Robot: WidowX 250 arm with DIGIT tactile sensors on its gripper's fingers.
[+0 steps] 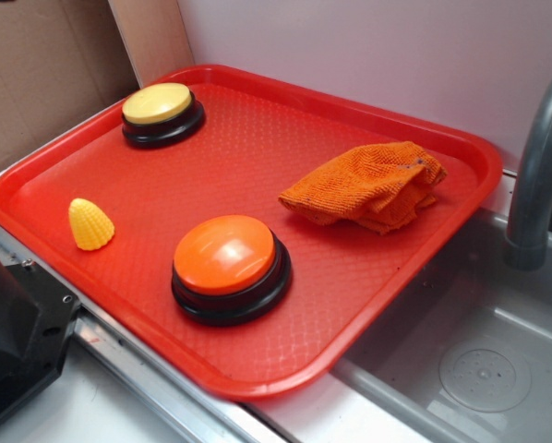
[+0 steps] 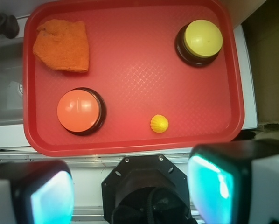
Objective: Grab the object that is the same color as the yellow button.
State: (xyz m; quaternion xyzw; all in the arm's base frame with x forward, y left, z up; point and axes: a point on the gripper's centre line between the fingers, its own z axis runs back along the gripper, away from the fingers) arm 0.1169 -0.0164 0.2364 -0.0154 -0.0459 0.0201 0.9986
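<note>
A small yellow toy corn cob (image 1: 90,224) stands on the red tray (image 1: 258,138) near its left edge; in the wrist view it (image 2: 159,123) sits near the tray's near rim. The yellow button (image 1: 158,106) on a black base is at the tray's far left corner, and it also shows in the wrist view (image 2: 203,39). My gripper (image 2: 132,191) is high above and behind the tray, its two teal pads (image 2: 213,186) wide apart with nothing between them. It does not show in the exterior view.
A larger orange button (image 1: 228,258) on a black base sits at the tray's front middle. A crumpled orange cloth (image 1: 373,185) lies at the right. A grey sink (image 1: 479,369) with a faucet (image 1: 539,166) is to the right. The robot base (image 1: 13,332) is at lower left.
</note>
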